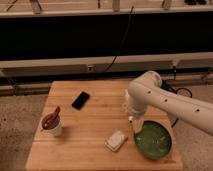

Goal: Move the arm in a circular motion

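Note:
The arm [167, 100] is large, glossy and white, with small dark dots. It reaches in from the right edge over the wooden table [90, 120], and its bulbous joint [145, 87] is over the table's right half. The gripper [133, 122] hangs down from that joint, well above the tabletop. It is at the left rim of the green bowl [154, 141] and up and to the right of the small white block [116, 141]. It holds nothing that I can see.
A black phone [81, 100] lies at the table's upper middle. A white cup with a red object in it [51, 125] stands at the left. A dark wall with rails and a hanging cable runs behind the table. Speckled floor surrounds it.

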